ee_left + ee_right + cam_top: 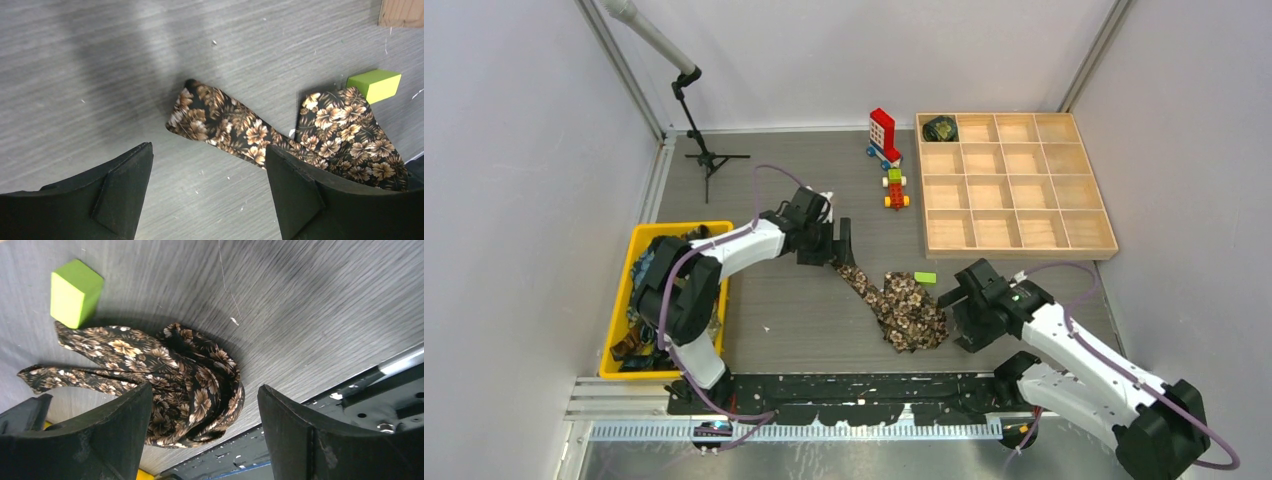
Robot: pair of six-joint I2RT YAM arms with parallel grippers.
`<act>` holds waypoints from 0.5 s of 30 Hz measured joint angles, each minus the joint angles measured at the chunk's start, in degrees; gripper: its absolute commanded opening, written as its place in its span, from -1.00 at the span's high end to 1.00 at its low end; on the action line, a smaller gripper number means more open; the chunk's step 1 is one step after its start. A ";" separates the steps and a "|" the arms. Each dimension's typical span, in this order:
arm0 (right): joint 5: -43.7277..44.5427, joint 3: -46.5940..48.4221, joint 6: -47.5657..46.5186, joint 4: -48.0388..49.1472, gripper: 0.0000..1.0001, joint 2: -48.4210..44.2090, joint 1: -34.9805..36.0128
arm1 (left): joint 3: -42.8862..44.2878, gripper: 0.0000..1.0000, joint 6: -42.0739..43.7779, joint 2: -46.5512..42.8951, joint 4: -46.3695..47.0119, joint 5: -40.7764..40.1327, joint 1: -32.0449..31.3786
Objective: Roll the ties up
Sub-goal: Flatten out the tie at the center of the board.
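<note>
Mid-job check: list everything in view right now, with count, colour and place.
tie: 1, brown-tan floral on black, unrolled on the table between the arms
rolled tie: 1, dark, tray's far-left compartment
loose ties: count unclear, mixed dark, in the bin
tray: 1, wooden, gridded, far right
bin: 1, yellow, left side
block: 1, green, beside the tie
brick toy: 1, red and white, left of the tray
small toy: 1, yellow, green, red, just nearer than the brick toy
stand: 1, black, far left
left pincer: open, over the tie's narrow end
right pincer: open, over the bunched end
</note>
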 measured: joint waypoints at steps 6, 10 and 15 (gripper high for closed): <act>-5.57 -1.92 2.21 7.50 -0.55 4.92 -0.83 | 1.51 -0.47 3.69 4.24 1.90 3.89 2.54; -8.39 -1.92 2.97 10.12 -0.34 7.76 -0.98 | 2.10 -0.32 4.90 5.88 3.41 6.54 3.10; -10.93 -2.69 3.10 10.19 -0.16 8.04 -0.98 | 2.08 -0.11 5.20 6.51 4.33 8.55 3.19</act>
